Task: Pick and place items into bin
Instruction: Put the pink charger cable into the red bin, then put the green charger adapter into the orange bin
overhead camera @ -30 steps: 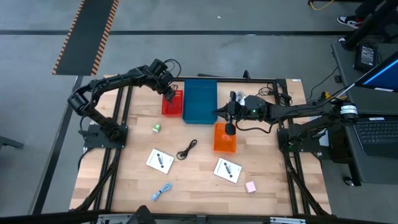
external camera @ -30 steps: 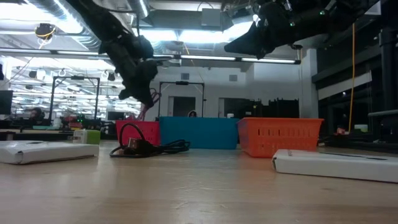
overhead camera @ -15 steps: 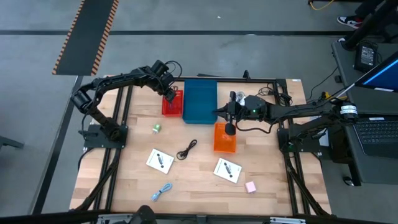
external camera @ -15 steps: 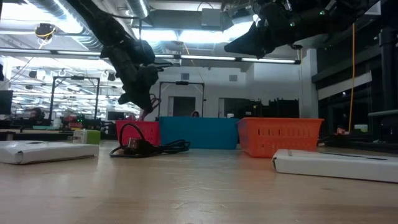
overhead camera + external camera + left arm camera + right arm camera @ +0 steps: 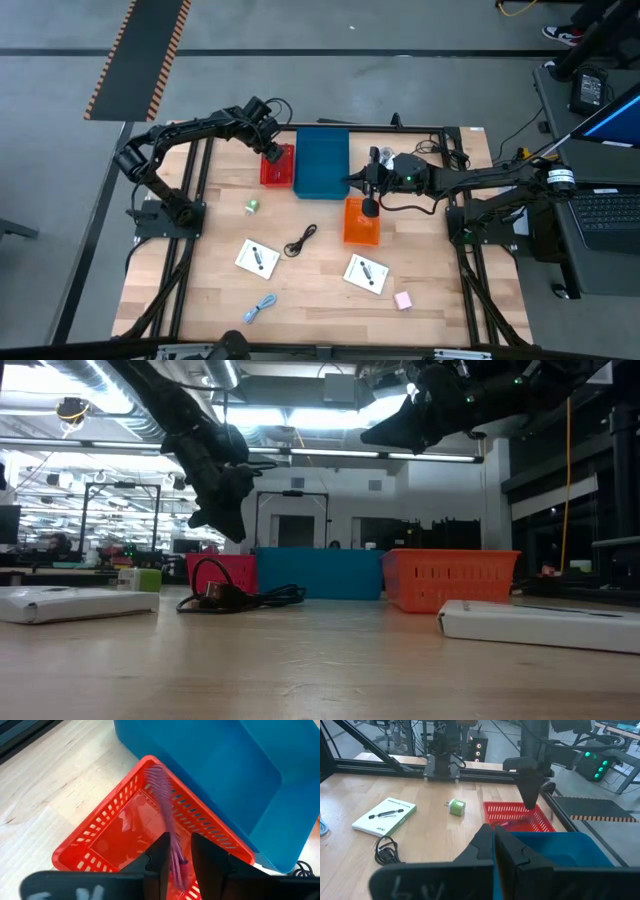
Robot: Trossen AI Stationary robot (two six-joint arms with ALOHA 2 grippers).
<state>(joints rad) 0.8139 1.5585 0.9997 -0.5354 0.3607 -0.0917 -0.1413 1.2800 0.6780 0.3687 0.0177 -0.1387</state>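
Note:
My left gripper hovers over the red bin, fingers pointing down and a little apart. A pink cable shows blurred between them and reaches down into the bin. My right gripper is shut and empty, held high and level by the blue bin and the orange bin. Flat on the table lie two white cards, a black cable, a light-blue cable, a green piece and a pink block. My left gripper has the pink cable's near end running through the gap between its fingers, which come from above. The cable is blurred and a slit of room shows beside it, so I cannot tell whether the fingers touch it.
The three bins stand together at the table's far middle. Bare wood lies between the loose things on the near half. Black frame rails run along both sides of the table. Desks, monitors and lights fill the room beyond.
In the low view a pink end of cable hung below the left gripper over the red bin. It sank lower and is now out of sight behind the bin's wall. The left gripper has stayed over the red bin. The right arm has kept still.

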